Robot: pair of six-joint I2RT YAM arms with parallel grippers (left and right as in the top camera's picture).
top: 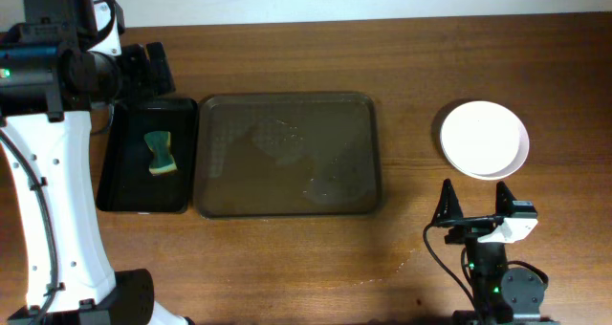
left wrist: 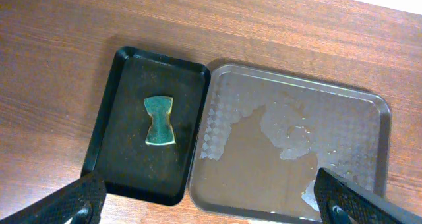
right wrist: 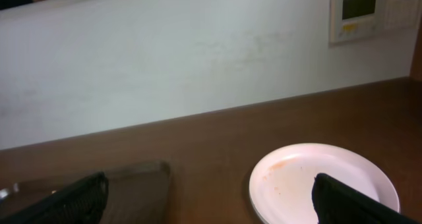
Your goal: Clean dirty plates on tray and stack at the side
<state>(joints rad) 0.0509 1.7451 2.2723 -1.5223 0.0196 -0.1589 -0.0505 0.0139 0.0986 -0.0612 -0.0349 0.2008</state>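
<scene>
— Looking for the plates, where do you have them?

— I have the plates (top: 484,140) on the bare surface (top: 411,67) at the far right, well apart from the tray (top: 229,172). From overhead they read as one round white pile with a bluish edge showing at its lower right. How many are in it I cannot tell.

— And against the tools?

— My right tool (top: 475,193) sits just on the near side of the pile, pointing toward it and not touching. Its fingers are spread wide with nothing between them. In my right wrist view the top plate lies low and right of centre. The right finger crosses in front of its near edge, and a faint orange-brown smear shows near its left rim.

— And the left side?

— My left tool (left wrist: 210,184) hangs well above the far left, about over the back end of the black tray (top: 120,182), fingers likewise spread wide and empty. The plates are the whole width of the tray away from it. Below it I see a green sponge (left wrist: 159,120), pinched at the waist, lying in the black tray. The tray sits just beside that, its short edge along the black tray's long edge, with patches of wet film across its floor.
</scene>
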